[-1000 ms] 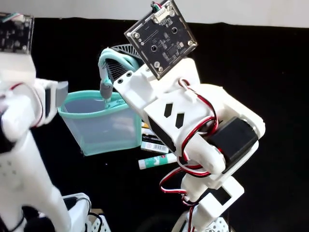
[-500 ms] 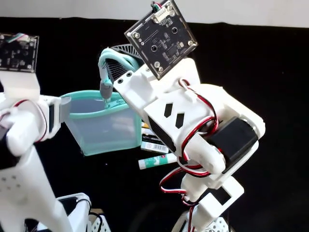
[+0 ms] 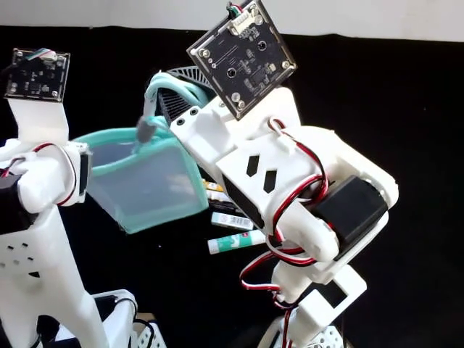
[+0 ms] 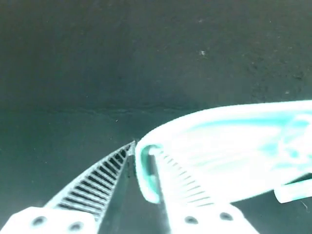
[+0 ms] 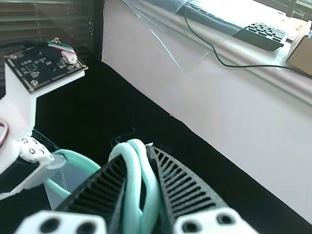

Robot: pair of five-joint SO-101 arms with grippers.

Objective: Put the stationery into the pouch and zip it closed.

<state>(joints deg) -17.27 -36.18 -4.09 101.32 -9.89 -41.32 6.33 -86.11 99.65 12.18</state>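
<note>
Pouch hung open-mouthed above the table — left gripper clamped on its rim at 9 o'clock, right gripper pinching its loop at 12. Stationery lay at 4 o'clock; loading looked unstarted, so 1 gripper probably needed to release and fetch.

There was one translucent teal-edged plastic pouch, two white robot arms, and at least three stationery sticks, partly hidden.

Seemingly an office: a keyboard, trailing cable and window blinds.
</note>
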